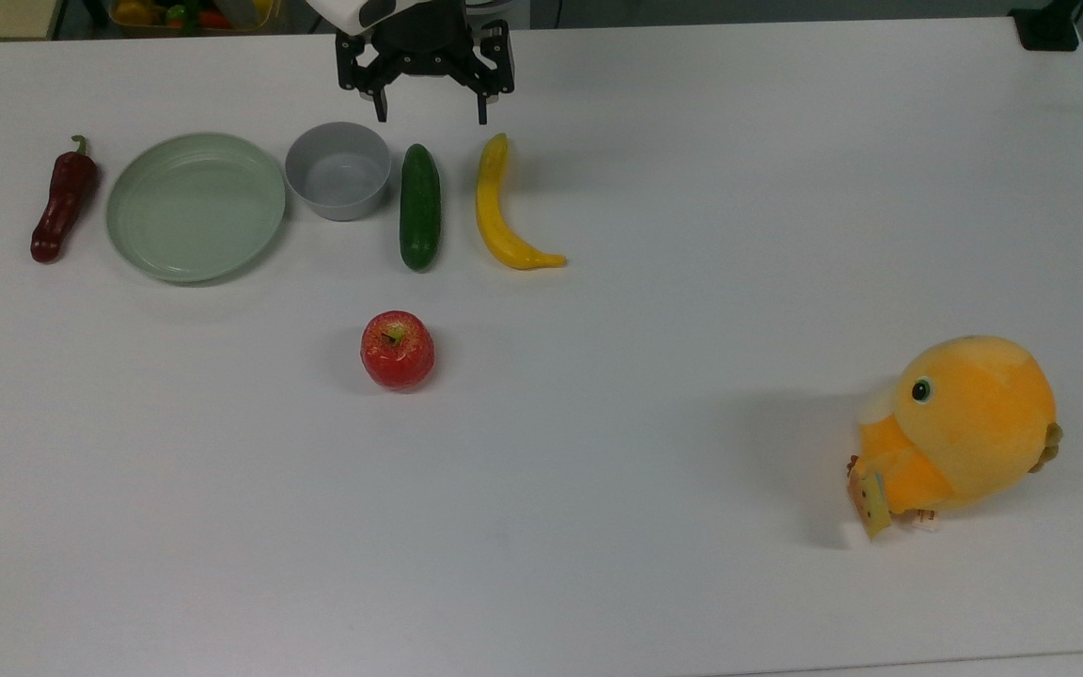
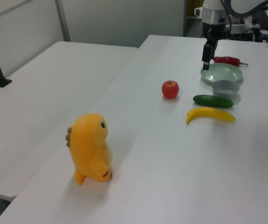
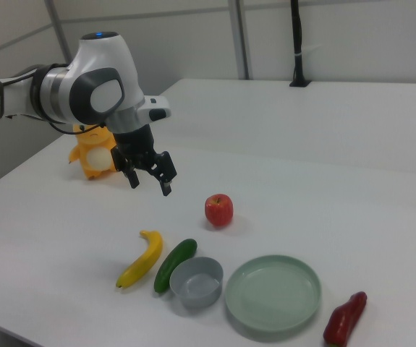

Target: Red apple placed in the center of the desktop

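Top view: the white counter (image 1: 654, 282) carries the red apple (image 1: 397, 350), alone below a row of chili, plate (image 1: 196, 206), bowl, cucumber and banana; the gripper (image 1: 429, 118) hangs released above that row.

Left view: a second white table (image 2: 40, 93) adjoins the counter beneath a grey wall.

Right view: the apple sits beyond the bowl (image 3: 196, 281), near the middle.
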`<move>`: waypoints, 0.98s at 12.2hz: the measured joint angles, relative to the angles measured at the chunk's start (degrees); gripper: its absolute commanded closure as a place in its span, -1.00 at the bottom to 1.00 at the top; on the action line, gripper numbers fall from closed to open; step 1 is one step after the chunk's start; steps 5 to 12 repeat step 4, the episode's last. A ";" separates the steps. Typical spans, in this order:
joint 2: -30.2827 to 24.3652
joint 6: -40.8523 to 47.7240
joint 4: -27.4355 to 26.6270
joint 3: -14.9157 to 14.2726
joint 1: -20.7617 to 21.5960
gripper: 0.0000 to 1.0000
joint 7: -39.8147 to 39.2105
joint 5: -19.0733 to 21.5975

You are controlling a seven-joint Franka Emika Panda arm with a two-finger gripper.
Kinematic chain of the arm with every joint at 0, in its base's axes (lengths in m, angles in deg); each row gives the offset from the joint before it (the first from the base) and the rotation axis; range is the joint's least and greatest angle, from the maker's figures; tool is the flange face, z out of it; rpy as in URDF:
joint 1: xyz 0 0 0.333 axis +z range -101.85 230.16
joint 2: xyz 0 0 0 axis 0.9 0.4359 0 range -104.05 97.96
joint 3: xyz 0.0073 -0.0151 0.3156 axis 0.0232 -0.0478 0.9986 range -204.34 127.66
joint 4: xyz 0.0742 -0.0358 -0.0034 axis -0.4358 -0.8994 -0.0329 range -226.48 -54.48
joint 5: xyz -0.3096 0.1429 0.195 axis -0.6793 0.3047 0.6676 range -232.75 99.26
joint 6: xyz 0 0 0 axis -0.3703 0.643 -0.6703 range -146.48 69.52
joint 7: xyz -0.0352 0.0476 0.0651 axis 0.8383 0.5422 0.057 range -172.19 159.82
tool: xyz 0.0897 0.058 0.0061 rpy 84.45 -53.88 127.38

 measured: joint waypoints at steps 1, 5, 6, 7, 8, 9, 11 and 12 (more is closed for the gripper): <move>0.00 -0.07 0.00 -0.05 -0.07 -1.00 -0.09 0.00; 0.00 -0.35 0.00 -0.37 -0.19 -1.00 -0.26 0.00; 0.00 -0.35 0.00 -0.37 -0.19 -1.00 -0.26 0.00; 0.00 -0.35 0.00 -0.37 -0.19 -1.00 -0.26 0.00; 0.00 -0.35 0.00 -0.37 -0.19 -1.00 -0.26 0.00; 0.00 -0.35 0.00 -0.37 -0.19 -1.00 -0.26 0.00; 0.00 -0.35 0.00 -0.37 -0.19 -1.00 -0.26 0.00; 0.00 -0.35 0.00 -0.37 -0.19 -1.00 -0.26 0.00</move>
